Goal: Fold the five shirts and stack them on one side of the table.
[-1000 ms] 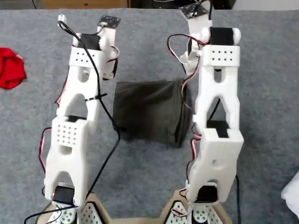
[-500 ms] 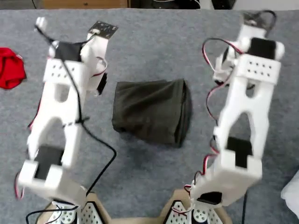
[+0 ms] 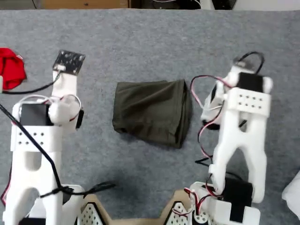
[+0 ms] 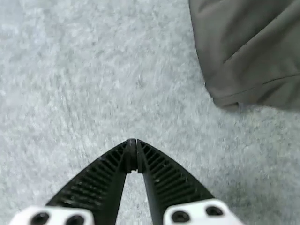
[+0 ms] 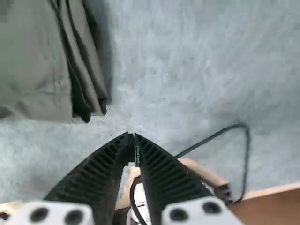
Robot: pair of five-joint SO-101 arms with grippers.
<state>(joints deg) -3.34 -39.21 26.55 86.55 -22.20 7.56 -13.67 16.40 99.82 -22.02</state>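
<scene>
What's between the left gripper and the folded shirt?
Bare grey table surface; the left wrist view shows it between the left gripper and the folded shirt.

Folded shirt (image 3: 152, 112): centre of table (image 3: 140, 42), between both arms.
Left gripper (image 4: 132, 145): near shirt's left side, apart.
Right gripper (image 5: 131, 137): near shirt's right side, apart.
Loose cloth (image 3: 11, 68): table's far left edge.

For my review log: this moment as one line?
dark shirt: folded, lying free | left gripper: shut, empty | right gripper: shut, empty
</scene>
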